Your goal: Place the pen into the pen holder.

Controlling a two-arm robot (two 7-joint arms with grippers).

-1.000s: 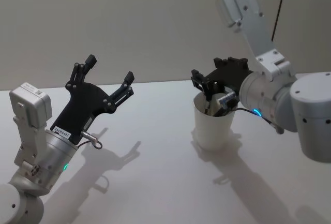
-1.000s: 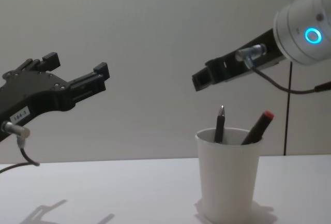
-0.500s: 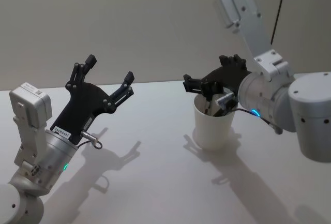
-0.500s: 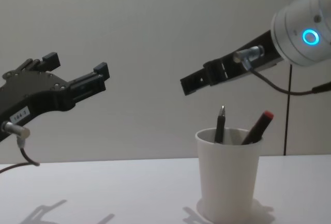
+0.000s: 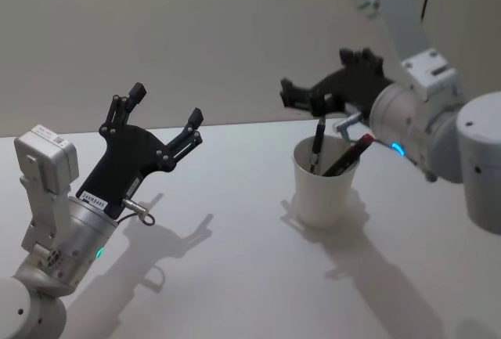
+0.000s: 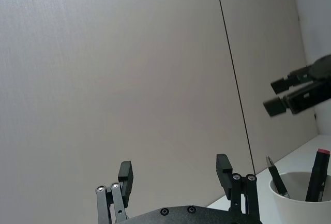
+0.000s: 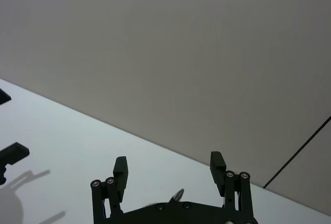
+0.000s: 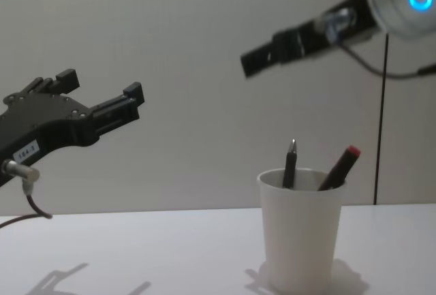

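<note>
Your right gripper (image 5: pixel 301 98) has risen since a second ago, jaws apart and empty. Below them, two pens (image 8: pixel 291 163) stand near-upright, slightly leaning, in the pen holder (image 8: pixel 300 230). Your left gripper (image 5: pixel 164 116) hangs well away, jaws apart.

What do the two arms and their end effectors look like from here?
Both arms are silver-grey with rounded joint housings and a glowing blue-green light near the wrist. Each end effector, left and right, is matte black with two linkage fingers and blocky tips. A thin cable loops from each wrist; the left carries a small white label.
</note>
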